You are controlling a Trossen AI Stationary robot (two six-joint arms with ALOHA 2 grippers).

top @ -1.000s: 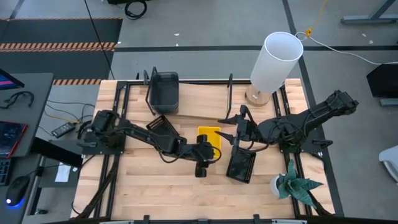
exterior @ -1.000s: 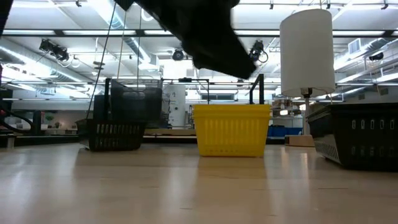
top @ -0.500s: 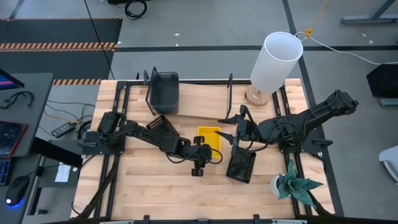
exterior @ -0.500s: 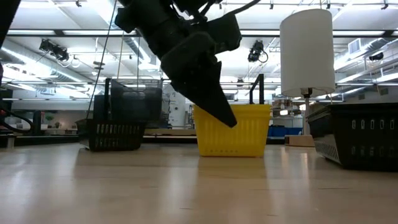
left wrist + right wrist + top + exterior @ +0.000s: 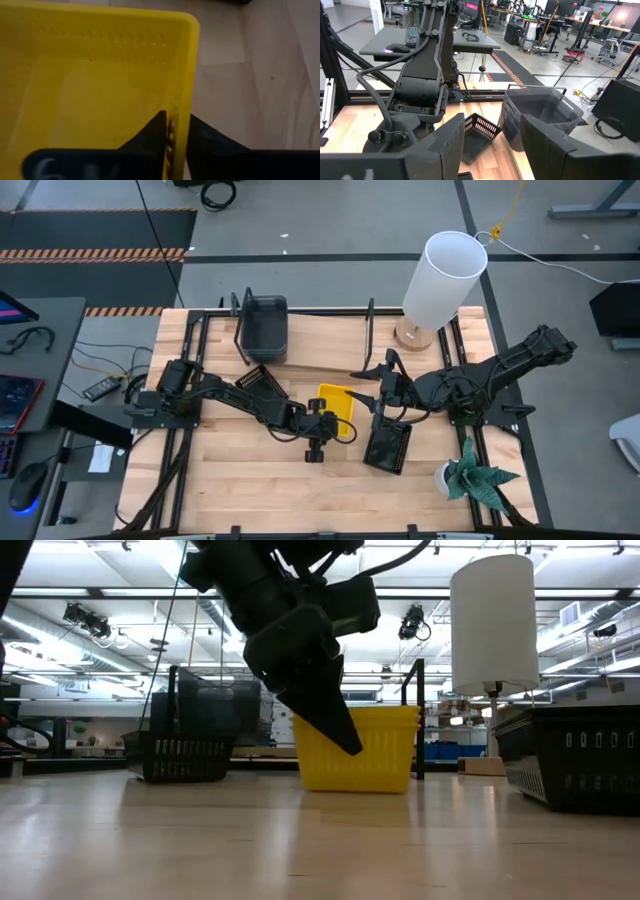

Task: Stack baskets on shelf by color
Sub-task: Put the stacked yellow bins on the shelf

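Your left gripper [image 5: 175,132] pinches the ribbed plastic wall of the yellow basket [image 5: 335,402] at table centre. Your right gripper [image 5: 379,394], at its three o'clock, waits with fingers spread.

Yellow, black and grey on pale wood

Bright yellow basket [image 5: 337,402] mid-frame; slotted black baskets [image 5: 388,447] lower right and centre left [image 5: 256,381]; smoky grey basket [image 5: 265,326] upper left; white lampshade [image 5: 443,278] upper right; light wooden tabletop [image 5: 240,480].
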